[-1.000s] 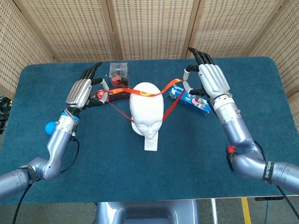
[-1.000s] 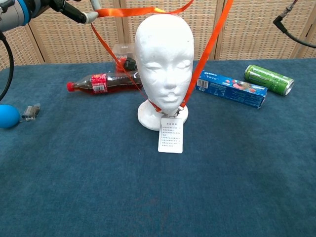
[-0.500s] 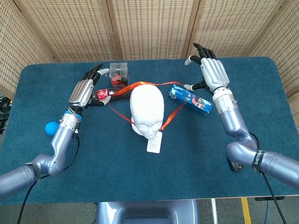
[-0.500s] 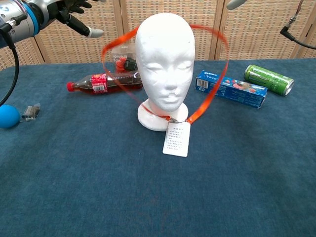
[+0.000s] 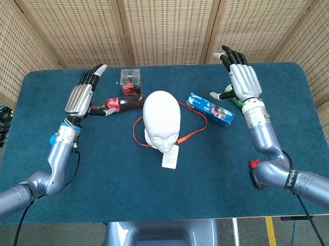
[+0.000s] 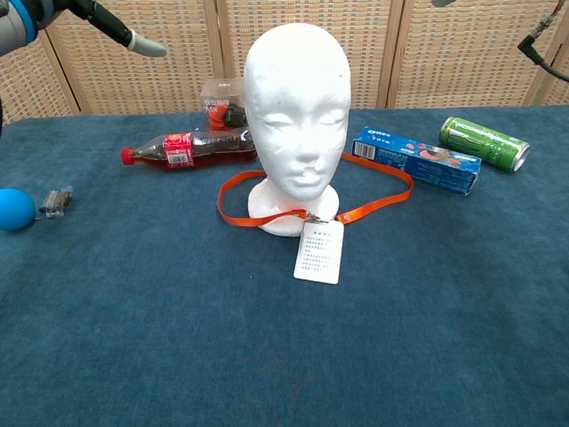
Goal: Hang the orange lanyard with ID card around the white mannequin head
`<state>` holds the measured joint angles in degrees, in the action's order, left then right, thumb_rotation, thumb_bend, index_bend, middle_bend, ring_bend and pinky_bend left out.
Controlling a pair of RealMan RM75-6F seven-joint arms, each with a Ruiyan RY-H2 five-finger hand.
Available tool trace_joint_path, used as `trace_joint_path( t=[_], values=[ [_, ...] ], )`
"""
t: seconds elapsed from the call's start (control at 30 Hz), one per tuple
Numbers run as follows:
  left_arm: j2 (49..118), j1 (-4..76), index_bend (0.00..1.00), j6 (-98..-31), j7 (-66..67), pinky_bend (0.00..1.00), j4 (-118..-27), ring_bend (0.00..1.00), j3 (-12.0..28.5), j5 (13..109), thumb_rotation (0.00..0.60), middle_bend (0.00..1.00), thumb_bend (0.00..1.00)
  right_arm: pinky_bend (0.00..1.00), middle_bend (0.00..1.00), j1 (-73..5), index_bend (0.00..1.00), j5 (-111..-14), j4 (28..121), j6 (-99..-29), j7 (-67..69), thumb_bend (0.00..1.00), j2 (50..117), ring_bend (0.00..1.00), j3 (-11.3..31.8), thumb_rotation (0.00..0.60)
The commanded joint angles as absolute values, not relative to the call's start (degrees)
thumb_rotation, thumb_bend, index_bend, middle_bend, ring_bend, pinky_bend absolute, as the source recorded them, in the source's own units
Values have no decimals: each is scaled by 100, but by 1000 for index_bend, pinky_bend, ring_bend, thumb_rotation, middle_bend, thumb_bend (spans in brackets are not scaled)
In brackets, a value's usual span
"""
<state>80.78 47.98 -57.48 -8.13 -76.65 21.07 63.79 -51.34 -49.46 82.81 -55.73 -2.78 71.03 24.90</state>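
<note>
**Lanyard released around the head**

White ID card (image 6: 319, 252) lies before the white foam mannequin head (image 6: 297, 116); orange ribbon lanyard (image 6: 378, 199) encircles its base. Left hand (image 5: 83, 94) and right hand (image 5: 242, 81), empty and spread, should retract upward, clear of the ribbon.

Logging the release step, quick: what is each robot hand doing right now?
Left robot hand: open, fingers extended, holding nothing.
Right robot hand: open, fingers spread, holding nothing.
The orange ribbon lanyard lies free around the white foam mannequin head.

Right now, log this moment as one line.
lanyard: looped around head, lying on table | card: in front | left hand: open | right hand: open
</note>
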Motion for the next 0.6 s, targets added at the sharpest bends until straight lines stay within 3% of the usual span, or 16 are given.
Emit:
trace_joint_path(
  t=[0.03,0.1,0.17,0.27,0.37,0.6],
  values=[
    [7737,4468,0,-6192,-351,0,-7817,0,1788,6765,600,0,0,22,283,-4765,167,-5245,8655,-5979,-351,155,6757,109,2360,600],
    [7579,4241,0,-6432,-263,0,-7974,0,1664,6858,600,0,0,165,442,-4564,158,-5392,8782,-6256,-440,324,6622,290,2273,600],
    [7398,4003,0,-6664,-175,0,-8173,0,1538,6946,600,0,0,455,578,-4322,138,-5517,8923,-6568,-527,507,6503,465,2171,600],
    [7096,3606,0,-6996,-40,0,-8540,0,1332,7034,600,0,0,730,686,-3969,114,-5604,9215,-6759,-572,687,6276,590,1980,600],
    [6873,3290,0,-7273,214,0,-8876,0,1176,7039,600,0,0,813,724,-3677,113,-5665,9459,-6826,-622,749,6087,630,1769,600],
    [6482,2495,0,-8024,1017,0,-9737,0,755,6979,600,0,0,832,740,-3054,137,-6321,9887,-6659,-574,796,5766,642,967,600]
  ],
)
